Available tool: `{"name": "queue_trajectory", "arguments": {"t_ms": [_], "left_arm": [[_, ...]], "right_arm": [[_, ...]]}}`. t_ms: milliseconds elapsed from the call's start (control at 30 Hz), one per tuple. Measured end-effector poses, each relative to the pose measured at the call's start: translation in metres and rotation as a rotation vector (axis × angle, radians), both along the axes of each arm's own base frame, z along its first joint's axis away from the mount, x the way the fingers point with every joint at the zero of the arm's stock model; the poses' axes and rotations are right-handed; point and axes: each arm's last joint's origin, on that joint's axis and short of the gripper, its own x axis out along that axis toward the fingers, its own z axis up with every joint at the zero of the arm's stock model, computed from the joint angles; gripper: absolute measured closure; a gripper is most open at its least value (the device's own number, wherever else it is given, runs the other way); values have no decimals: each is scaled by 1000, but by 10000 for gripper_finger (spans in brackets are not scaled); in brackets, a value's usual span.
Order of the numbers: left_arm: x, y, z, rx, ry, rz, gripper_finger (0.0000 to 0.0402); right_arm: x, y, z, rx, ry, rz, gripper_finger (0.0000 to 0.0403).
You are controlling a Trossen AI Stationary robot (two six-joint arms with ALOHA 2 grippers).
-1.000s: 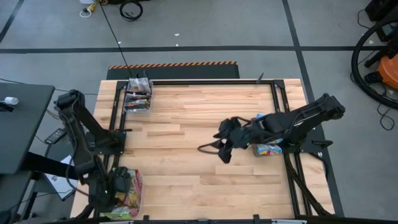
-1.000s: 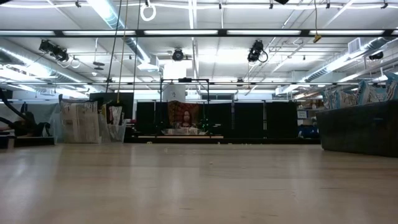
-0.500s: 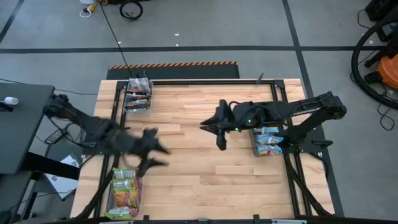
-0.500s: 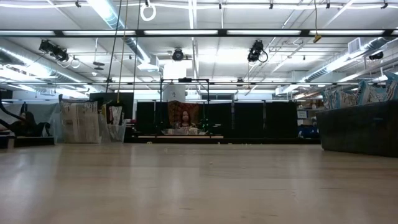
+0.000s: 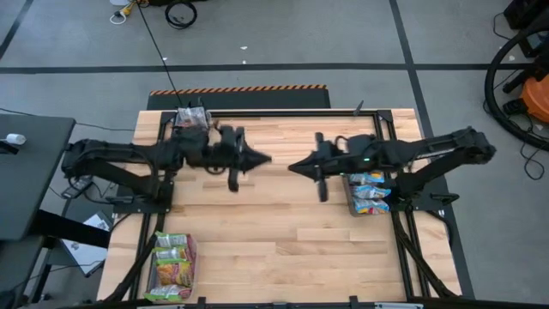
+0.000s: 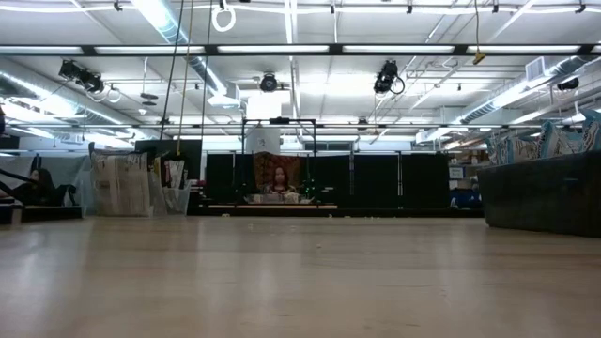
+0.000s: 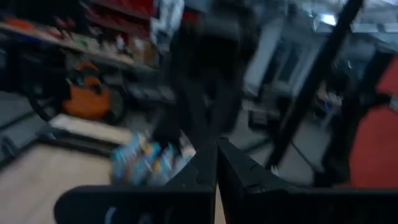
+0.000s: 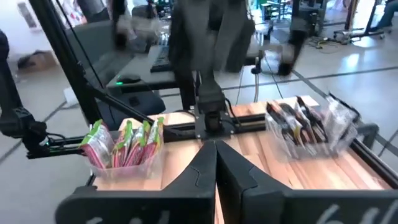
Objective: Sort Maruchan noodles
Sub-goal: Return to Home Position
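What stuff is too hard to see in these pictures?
- High view: the left arm covers some of the dark packets.
- High view: the green packets' printing is too small to read.
- Low view: the table top, room and bins of packets show; no gripper.
- Left wrist view: blur smears the blue packets beyond the left tool.

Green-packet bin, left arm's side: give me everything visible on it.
A clear plastic bin, rectangular and open-topped, sits flat on the wooden table at its lower-left corner in the high view. It holds a row of noodle packets standing on edge, mostly green-white with pinkish-red print. Nothing else touches it.
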Motion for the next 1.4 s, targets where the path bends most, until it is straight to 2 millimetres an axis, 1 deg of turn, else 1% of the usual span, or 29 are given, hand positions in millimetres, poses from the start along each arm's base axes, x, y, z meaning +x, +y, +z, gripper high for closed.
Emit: {"name": "queue_trajectory", "arguments": {"t_ms": [67, 133, 267, 333, 400, 500, 567, 633, 700, 767, 800, 900, 1000, 1100, 1167, 1267, 1333, 1400], "left_arm": [[-2, 11, 5, -6, -29, 39, 391], [-9, 18, 9, 4, -32, 66, 388], [-33, 26, 23, 42, -47, 106, 390], [-48, 28, 23, 36, 10, 119, 392], [-58, 29, 23, 25, 52, 145, 392], [-72, 29, 21, 24, 121, 168, 387], [-78, 29, 19, 18, 159, 170, 381], [-78, 28, 19, -13, 159, 162, 378], [-78, 27, 18, -64, 168, 131, 378], [-78, 28, 18, -62, 171, 153, 378], [-78, 28, 17, -29, 172, 154, 377], [-79, 23, 18, 62, 174, 108, 377], [-83, 18, 19, 121, 159, 82, 377], [-95, 15, 9, 112, 163, 94, 377], [-106, 13, 0, 87, 142, 94, 377], [-130, 8, -11, 103, 61, 67, 377], [-147, 6, -19, 154, 8, 37, 377], [-163, 4, -24, 207, -60, 19, 377]], "right_arm": [[-19, -2, -4, 24, -27, 0, 393], [-40, -4, -7, 54, -45, 22, 391], [-77, -9, -12, 76, -71, 35, 392], [-94, -12, -13, 49, -69, 21, 392], [-109, -15, -17, 22, -60, 23, 389], [-124, -17, -21, 30, -63, 24, 384], [-130, -17, -22, 28, -78, 24, 384], [-134, -18, -21, 2, -104, 22, 384], [-135, -19, -21, -64, -128, 34, 385], [-137, -21, -25, -130, -133, 67, 386], [-138, -23, -26, -136, -146, 74, 386], [-141, -31, -31, -80, -157, 110, 386], [-141, -38, -41, -8, -135, 154, 386], [-140, -45, -49, 19, -134, 181, 386], [-142, -48, -49, 8, -165, 204, 386], [-150, -49, -50, -41, -228, 243, 386], [-156, -48, -50, -82, -288, 247, 386], [-163, -48, -55, -105, -332, 239, 386]]}}
